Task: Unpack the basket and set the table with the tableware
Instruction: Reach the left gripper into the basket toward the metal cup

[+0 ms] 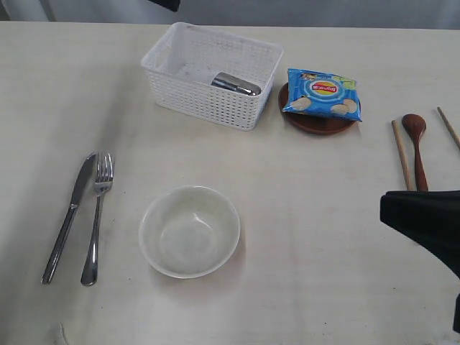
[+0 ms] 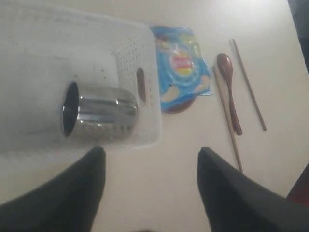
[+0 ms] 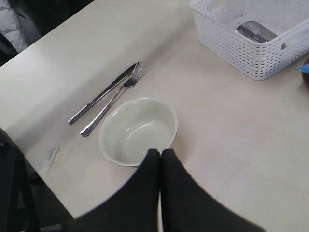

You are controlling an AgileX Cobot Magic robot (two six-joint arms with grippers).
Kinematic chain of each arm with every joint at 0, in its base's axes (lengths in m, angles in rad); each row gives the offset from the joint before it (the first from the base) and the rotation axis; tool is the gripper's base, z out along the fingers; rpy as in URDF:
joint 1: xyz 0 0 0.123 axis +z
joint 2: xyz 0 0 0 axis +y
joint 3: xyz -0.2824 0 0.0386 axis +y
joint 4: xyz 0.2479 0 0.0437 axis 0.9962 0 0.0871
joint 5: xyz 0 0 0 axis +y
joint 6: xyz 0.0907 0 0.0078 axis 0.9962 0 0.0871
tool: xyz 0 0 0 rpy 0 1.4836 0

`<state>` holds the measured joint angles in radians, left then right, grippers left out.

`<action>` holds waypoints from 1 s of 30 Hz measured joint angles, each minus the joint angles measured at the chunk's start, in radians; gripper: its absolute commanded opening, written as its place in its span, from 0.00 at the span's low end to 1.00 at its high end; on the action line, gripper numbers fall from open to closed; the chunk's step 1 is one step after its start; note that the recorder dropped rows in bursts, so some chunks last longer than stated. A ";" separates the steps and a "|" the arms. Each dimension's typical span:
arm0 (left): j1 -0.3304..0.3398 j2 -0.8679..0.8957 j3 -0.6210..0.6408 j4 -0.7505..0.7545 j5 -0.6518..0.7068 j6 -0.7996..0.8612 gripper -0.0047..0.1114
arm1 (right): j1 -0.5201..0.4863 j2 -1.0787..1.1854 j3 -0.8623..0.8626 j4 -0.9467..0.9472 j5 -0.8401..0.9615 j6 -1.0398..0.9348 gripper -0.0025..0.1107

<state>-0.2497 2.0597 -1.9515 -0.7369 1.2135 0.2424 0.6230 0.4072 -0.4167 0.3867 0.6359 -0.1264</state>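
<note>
Left wrist view alone shows left gripper (image 2: 150, 186), spread wide and empty, and cup (image 2: 101, 113) mouth-on (sideways in basket (image 2: 137, 46)); right gripper (image 3: 160, 155) closed, empty.

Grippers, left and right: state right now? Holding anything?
Left gripper: open, fingers wide apart, holding nothing.
Right gripper: shut, fingers pressed together, holding nothing.

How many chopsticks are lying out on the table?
2. One chopstick lies just left of the dark spoon, the other chopstick right of it by the picture's edge. The black arm covers some table below them, so more could be hidden.
</note>
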 measured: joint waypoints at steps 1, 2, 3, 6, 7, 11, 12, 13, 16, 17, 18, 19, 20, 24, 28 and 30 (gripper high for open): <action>-0.006 0.029 -0.025 0.002 0.000 -0.002 0.55 | 0.000 0.000 0.000 0.000 0.000 0.000 0.03; -0.011 0.063 -0.056 0.002 0.000 -0.004 0.55 | 0.000 0.000 0.000 0.000 0.001 0.000 0.03; -0.018 0.097 -0.084 0.004 0.000 -0.004 0.55 | 0.000 0.000 0.000 0.000 0.003 0.000 0.03; -0.028 0.180 -0.151 0.008 0.000 -0.004 0.55 | 0.000 0.000 0.000 0.000 0.003 0.000 0.03; -0.028 0.206 -0.171 0.008 0.000 -0.004 0.55 | 0.000 0.000 0.000 0.000 0.003 0.000 0.03; -0.028 0.273 -0.212 0.012 0.002 -0.004 0.55 | 0.000 0.000 0.000 0.000 0.003 0.000 0.03; -0.028 0.287 -0.216 0.012 0.002 -0.004 0.55 | 0.000 0.000 0.000 0.000 0.003 0.000 0.03; -0.028 0.300 -0.220 0.012 0.002 -0.004 0.55 | 0.000 0.000 0.000 0.000 0.003 0.000 0.03; -0.028 0.328 -0.223 0.012 0.002 -0.004 0.55 | 0.000 0.000 0.000 0.000 0.003 0.000 0.03; -0.028 0.335 -0.228 0.012 0.004 -0.004 0.55 | 0.000 0.000 0.000 0.000 0.003 0.000 0.03; -0.028 0.345 -0.233 0.012 0.004 -0.004 0.55 | 0.000 0.000 0.000 0.000 0.003 0.000 0.03; -0.028 0.350 -0.237 0.012 0.004 -0.004 0.55 | 0.000 0.000 0.000 0.000 0.003 0.000 0.03; -0.028 0.355 -0.239 0.012 0.004 -0.004 0.55 | 0.000 0.000 0.000 0.000 0.003 0.000 0.03; -0.028 0.384 -0.250 0.004 0.004 -0.004 0.55 | 0.000 0.000 0.000 0.000 0.003 0.000 0.03; -0.034 0.401 -0.250 -0.025 0.004 0.000 0.55 | 0.000 0.000 0.000 0.000 0.003 0.000 0.03; -0.040 0.406 -0.250 -0.036 0.004 0.003 0.55 | 0.000 0.000 0.000 0.000 0.003 0.000 0.03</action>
<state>-0.2898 2.4661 -2.2020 -0.7732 1.2175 0.2453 0.6230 0.4072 -0.4167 0.3867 0.6384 -0.1264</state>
